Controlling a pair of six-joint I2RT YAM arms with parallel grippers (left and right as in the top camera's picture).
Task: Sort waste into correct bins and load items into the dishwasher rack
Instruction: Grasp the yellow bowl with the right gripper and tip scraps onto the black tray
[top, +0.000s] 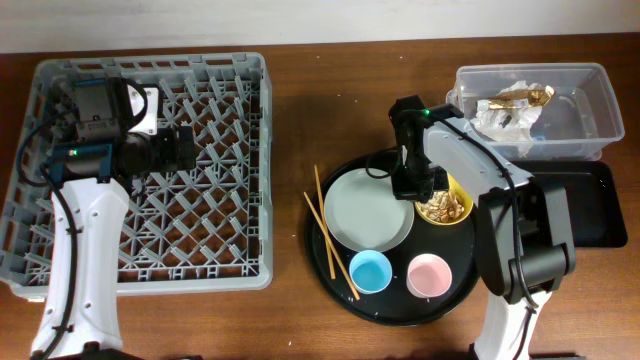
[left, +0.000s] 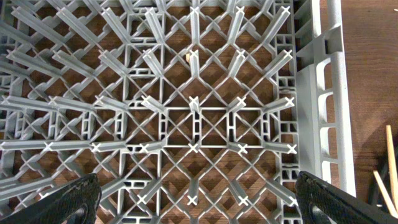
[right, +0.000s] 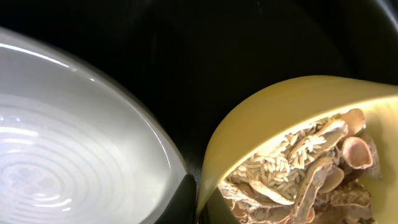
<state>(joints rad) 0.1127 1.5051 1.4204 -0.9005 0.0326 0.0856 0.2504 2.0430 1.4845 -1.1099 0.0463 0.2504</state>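
My right gripper (top: 425, 190) (right: 199, 202) is shut on the left rim of the yellow bowl (top: 457, 208) (right: 280, 106), which holds beige-brown food scraps (top: 442, 208) (right: 298, 168). The pale grey plate (top: 368, 208) (right: 74, 137) lies just left of the bowl. A blue cup (top: 370, 271), a pink cup (top: 430, 275) and two chopsticks (top: 330, 235) lie on the same round tray. My left gripper (top: 190, 145) (left: 202, 199) is open and empty above the grey dishwasher rack (top: 220, 150) (left: 193, 118). The clear tub (top: 603, 95) holds white tissue (top: 500, 120) and a gold wrapper (top: 520, 98).
The large round black tray (top: 390, 305) carries the dishes at centre. The shallow black rectangular tray (top: 590, 205) sits right of it, below the tub. A small beige crumb (left: 188, 57) lies in the rack lattice. The chopstick ends show at the left wrist view's right edge (left: 390, 168).
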